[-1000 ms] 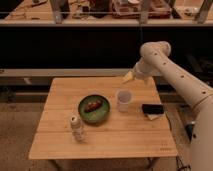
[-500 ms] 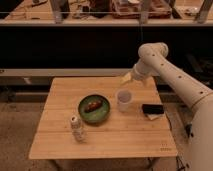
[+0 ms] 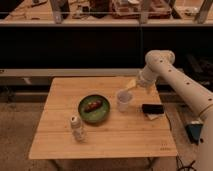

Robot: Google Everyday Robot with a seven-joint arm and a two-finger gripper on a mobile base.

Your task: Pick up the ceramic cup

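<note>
The ceramic cup (image 3: 123, 100) is a plain pale white cup standing upright on the wooden table (image 3: 60, 95), right of centre. My gripper (image 3: 131, 84) hangs from the white arm just above and behind the cup's right side, close to its rim but apart from it. It holds nothing that I can see.
A green bowl (image 3: 94, 109) with a brown item inside sits left of the cup. A small white bottle with a pale cap (image 3: 76, 128) stands near the front left. A black flat object on a white one (image 3: 153, 109) lies right of the cup. Dark shelving runs behind the table.
The arm has shifted slightly right and down, bringing the gripper a little closer to the cup. The objects on the table have not moved.
</note>
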